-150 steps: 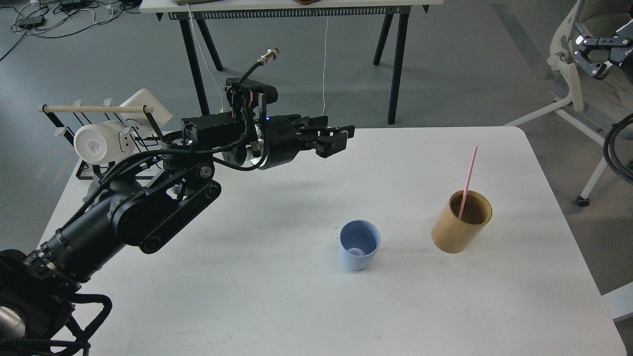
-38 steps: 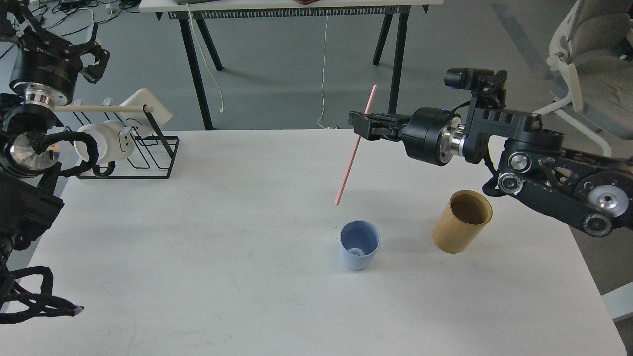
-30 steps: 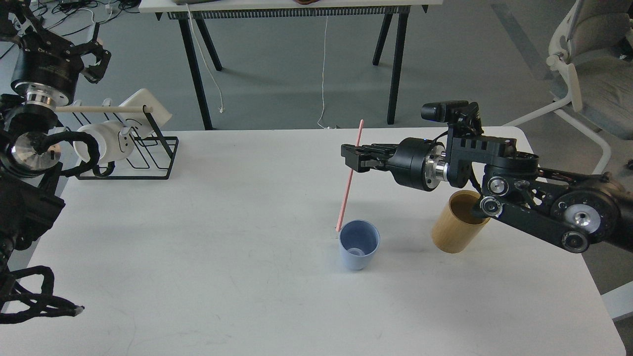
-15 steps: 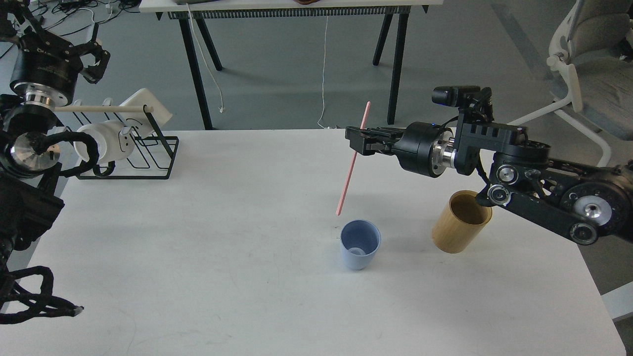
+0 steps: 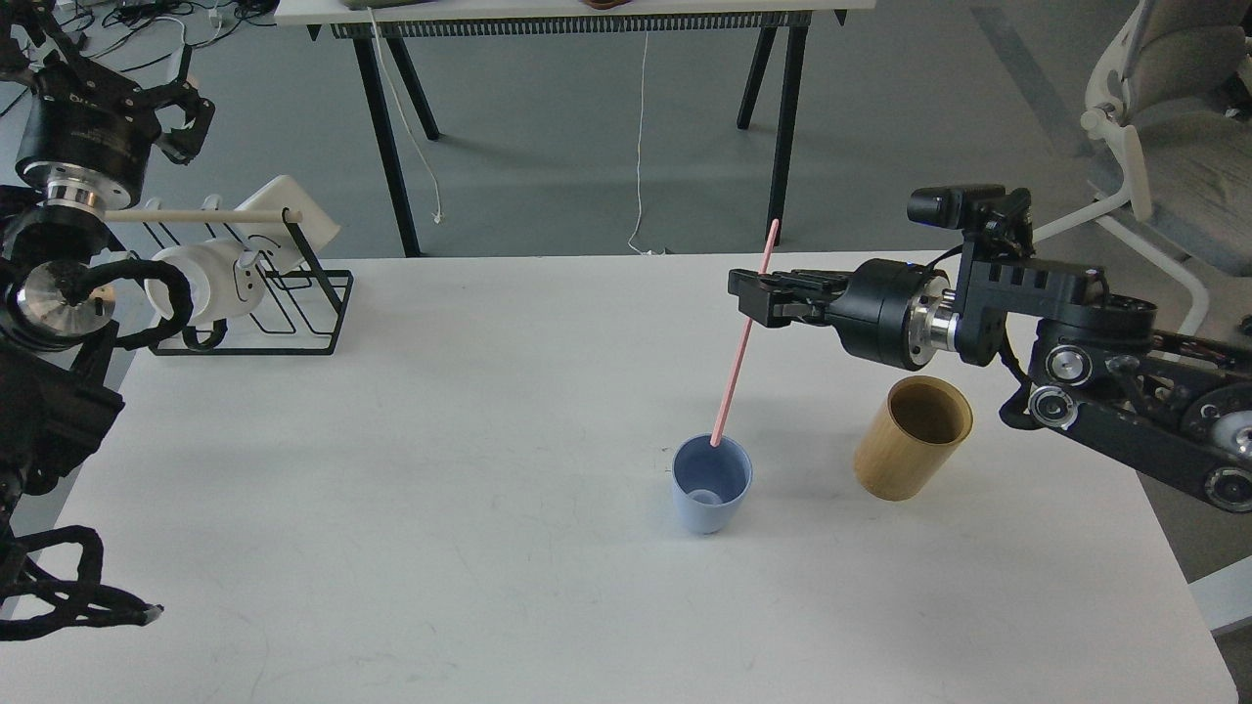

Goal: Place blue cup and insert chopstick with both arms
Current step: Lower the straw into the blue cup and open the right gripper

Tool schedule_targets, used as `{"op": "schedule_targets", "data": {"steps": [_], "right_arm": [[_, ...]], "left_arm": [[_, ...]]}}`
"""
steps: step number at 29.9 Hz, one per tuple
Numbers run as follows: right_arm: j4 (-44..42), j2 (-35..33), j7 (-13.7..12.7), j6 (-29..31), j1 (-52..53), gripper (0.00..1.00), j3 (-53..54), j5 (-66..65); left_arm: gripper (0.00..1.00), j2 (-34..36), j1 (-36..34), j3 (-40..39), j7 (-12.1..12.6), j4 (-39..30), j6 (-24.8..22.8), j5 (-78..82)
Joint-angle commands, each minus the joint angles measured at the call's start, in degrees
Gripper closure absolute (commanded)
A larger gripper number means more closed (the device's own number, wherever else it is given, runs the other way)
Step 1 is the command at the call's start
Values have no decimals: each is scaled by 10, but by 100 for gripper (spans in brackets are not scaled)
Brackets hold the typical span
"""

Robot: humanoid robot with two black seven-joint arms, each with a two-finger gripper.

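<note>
Your white rectangular table fills most of the head view and carries everything you need. Your right arm reaches in from the right edge, its claw pointing left over the table, fingers pinched tight on the long thin pink chopstick a little below its top end. The chopstick slants down and to the left from that grip, and its lower tip sits right at the far rim of the small pale blue plastic cup; you cannot tell from here whether the tip is inside the mouth or just behind the rim. Your left arm is folded up at the left edge, its claw held high above the floor beyond the table, fingers spread apart with nothing between them. At the far left corner stands the black wire rack with a pale wooden rod across its top, a white mug hanging on it. The tan wooden cylindrical holder stands just right of the blue cup (near it but not touching). The blue cup itself stands upright, a little right of the table's middle.
</note>
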Motion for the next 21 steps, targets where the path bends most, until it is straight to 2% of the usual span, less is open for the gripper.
{"op": "schedule_targets", "data": {"steps": [1, 7, 10, 12, 14, 16, 19, 21], "right_arm": [[3, 0, 0, 1, -11, 98, -10, -1], [3, 8, 0, 0, -38, 98, -29, -4], [0, 18, 0, 0, -45, 95, -31, -8], [-1, 20, 0, 0, -49, 86, -31, -8], [-1, 21, 0, 0, -54, 71, -31, -8], [-1, 20, 0, 0, -58, 53, -31, -7], [-1, 20, 1, 0, -59, 40, -24, -5], [-1, 21, 4, -1, -58, 26, -17, -1]], "left_arm": [[0, -1, 1, 0, 0, 0, 0, 0], [0, 0, 1, 0, 0, 0, 0, 0], [0, 0, 1, 0, 0, 0, 0, 0], [0, -1, 1, 0, 0, 0, 0, 0], [0, -1, 1, 0, 0, 0, 0, 0], [0, -1, 2, 0, -1, 1, 0, 0], [0, -1, 2, 0, -1, 1, 0, 0], [0, -1, 1, 0, 0, 1, 0, 0]]}}
